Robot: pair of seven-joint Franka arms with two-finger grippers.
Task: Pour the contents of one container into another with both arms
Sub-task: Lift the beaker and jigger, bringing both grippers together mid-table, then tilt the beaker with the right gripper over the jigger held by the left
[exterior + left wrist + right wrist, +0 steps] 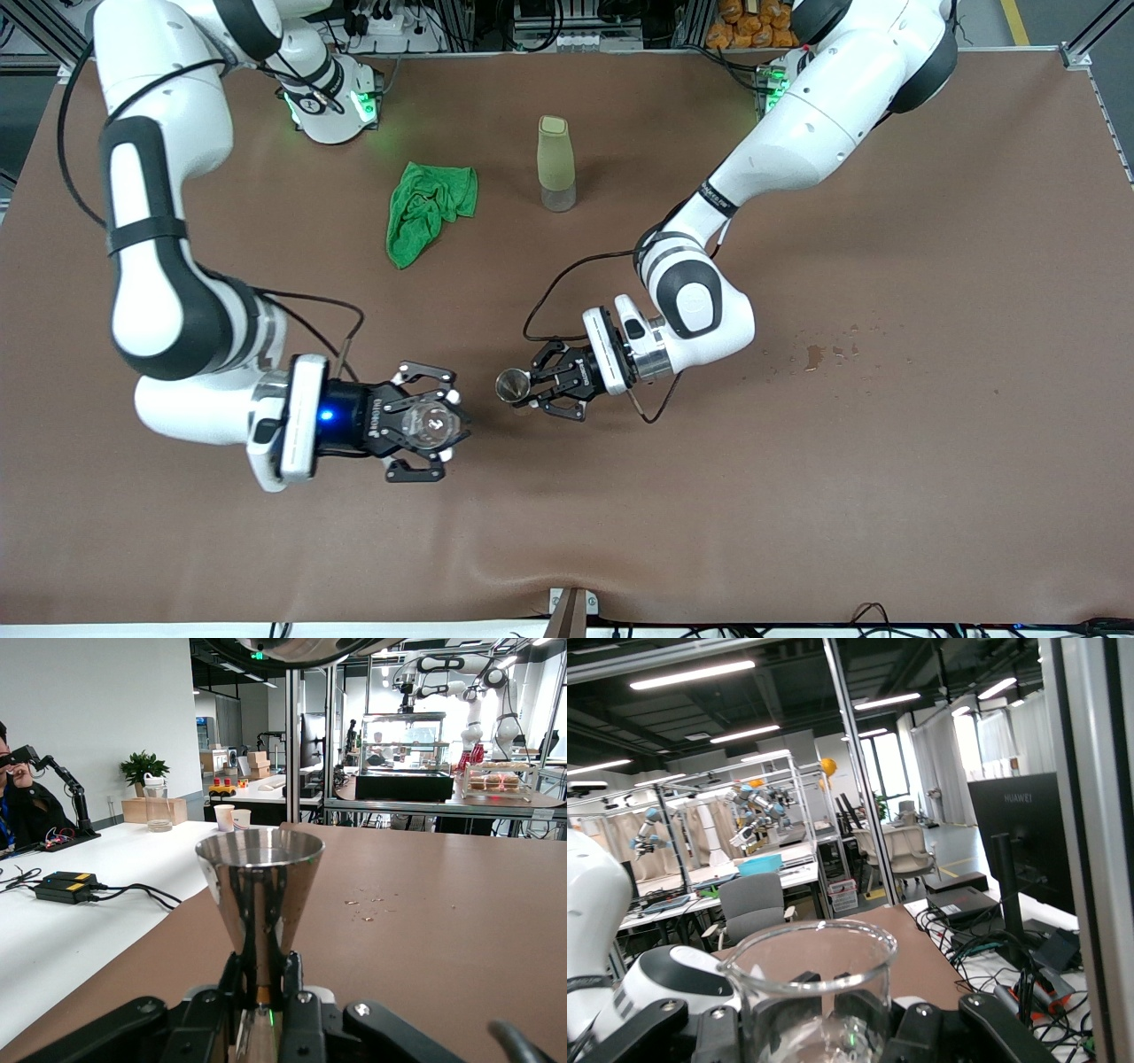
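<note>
My right gripper (pixel 446 425) is shut on the tiny clear glass cup (pixel 431 424), which stands upright with its mouth up, over the table's middle near the front. In the right wrist view the glass cup (pixel 808 979) fills the foreground between the black fingers (pixel 775 1014), with a little clear liquid low inside. The left gripper (pixel 524 395) is shut on the silver metal cup (pixel 512 386), a short way toward the left arm's end from the glass. From the left wrist, the silver cup (pixel 260 890) stands upright, pinched at its narrow waist by the left gripper (pixel 263 973).
A tall olive-green bottle (pixel 555 164) stands farther back near the middle, with a crumpled green cloth (pixel 428 209) beside it toward the right arm's end. Small wet spots (pixel 815 355) mark the brown table toward the left arm's end.
</note>
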